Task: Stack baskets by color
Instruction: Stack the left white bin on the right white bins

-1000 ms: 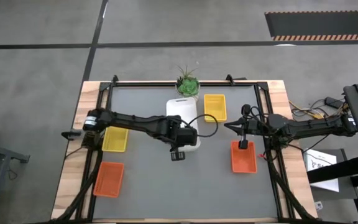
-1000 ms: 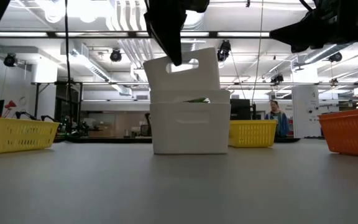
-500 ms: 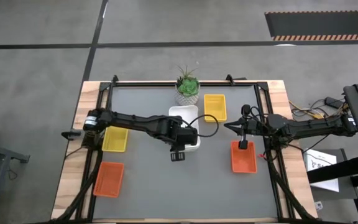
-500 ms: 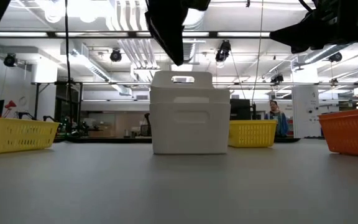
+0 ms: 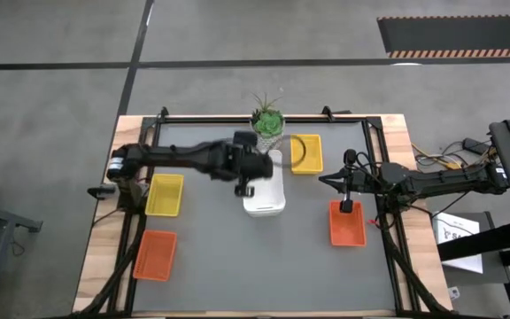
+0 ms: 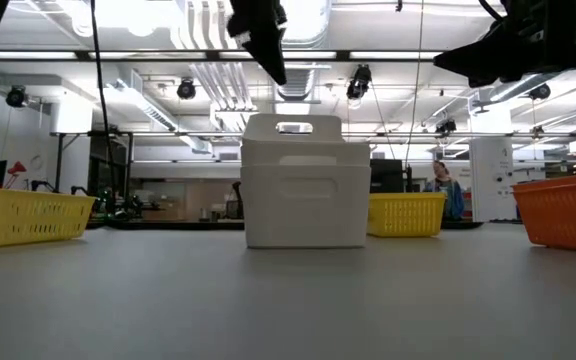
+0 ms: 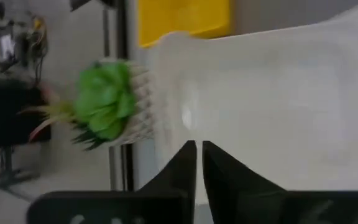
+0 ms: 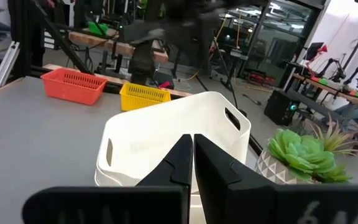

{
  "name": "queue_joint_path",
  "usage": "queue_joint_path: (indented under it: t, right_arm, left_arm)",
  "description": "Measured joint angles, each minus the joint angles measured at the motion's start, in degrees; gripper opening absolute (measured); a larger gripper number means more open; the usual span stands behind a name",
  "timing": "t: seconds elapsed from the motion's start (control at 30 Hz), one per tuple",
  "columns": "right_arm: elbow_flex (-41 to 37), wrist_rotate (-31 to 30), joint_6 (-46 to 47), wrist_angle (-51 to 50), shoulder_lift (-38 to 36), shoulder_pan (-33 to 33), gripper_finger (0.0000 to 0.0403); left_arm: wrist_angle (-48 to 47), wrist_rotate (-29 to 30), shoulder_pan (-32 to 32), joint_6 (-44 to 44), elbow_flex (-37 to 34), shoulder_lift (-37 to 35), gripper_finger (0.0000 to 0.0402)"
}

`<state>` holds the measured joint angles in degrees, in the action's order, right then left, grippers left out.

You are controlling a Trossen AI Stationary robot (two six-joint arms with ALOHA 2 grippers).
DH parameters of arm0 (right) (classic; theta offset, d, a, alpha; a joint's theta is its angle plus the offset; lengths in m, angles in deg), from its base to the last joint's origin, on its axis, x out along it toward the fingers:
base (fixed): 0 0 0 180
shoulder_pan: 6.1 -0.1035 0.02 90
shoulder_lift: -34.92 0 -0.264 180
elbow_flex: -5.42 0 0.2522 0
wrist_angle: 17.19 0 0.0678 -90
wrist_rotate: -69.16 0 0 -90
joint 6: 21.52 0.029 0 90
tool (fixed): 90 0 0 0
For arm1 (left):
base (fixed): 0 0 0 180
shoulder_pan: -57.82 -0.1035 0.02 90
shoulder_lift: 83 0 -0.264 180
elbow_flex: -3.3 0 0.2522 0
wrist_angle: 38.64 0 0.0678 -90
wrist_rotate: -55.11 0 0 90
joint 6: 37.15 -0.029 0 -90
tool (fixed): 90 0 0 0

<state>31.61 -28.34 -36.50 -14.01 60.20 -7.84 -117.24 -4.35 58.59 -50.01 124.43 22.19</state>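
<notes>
The left gripper (image 5: 244, 188), fingers pressed together, is held over the stacked white baskets' (image 5: 265, 193) left rim; right gripper (image 5: 347, 207) likewise closed.

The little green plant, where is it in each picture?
High view: potted plant at the table's back edge, behind the white baskets.
Low view: not visible, hidden behind the white baskets.
Left wrist view: beside the white basket.
Right wrist view: beside the white basket.
Shared landmark: the white baskets.
</notes>
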Motion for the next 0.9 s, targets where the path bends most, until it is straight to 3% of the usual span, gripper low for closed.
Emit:
queue_joint_path:
  t: [0.27,0.6,0.9]
  right_arm:
    - [0.0,-0.02,0.02,-0.06,0.0,0.0,0.0009]
    - [0.0,-0.02,0.02,-0.15,0.0,0.0,0.0009]
    - [0.0,-0.04,0.22,-0.19,0.0,0.0,0.0009]
  left_arm:
    - [12.21,-0.5,-7.1,-6.48,-7.37,-0.08,0.0001]
    - [17.2,0.01,-8.94,-5.63,-12.84,-0.02,0.0]
    - [17.86,-0.22,-8.79,-5.57,-13.03,-3.57,0.0]
